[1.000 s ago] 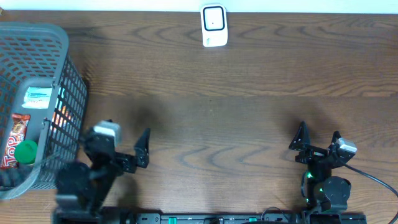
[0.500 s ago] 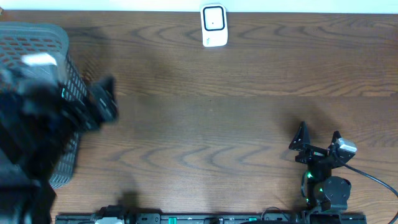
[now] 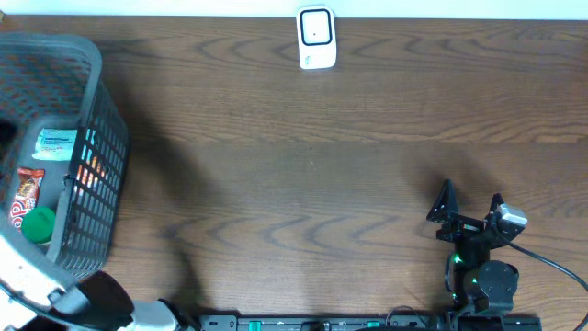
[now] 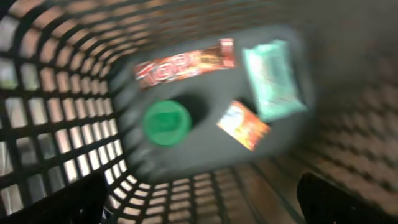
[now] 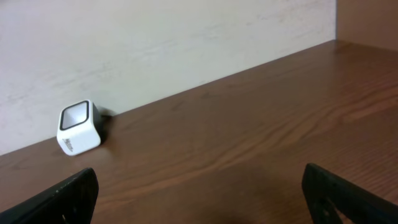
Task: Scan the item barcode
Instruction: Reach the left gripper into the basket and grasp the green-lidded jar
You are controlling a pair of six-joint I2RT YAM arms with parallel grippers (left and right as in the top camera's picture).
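The red snack wrapper (image 4: 183, 64) lying in the basket (image 4: 37, 124) carries big white letters that look like "Top", though blurred. Small print on the scanner (image 5: 79, 127) stays unreadable.
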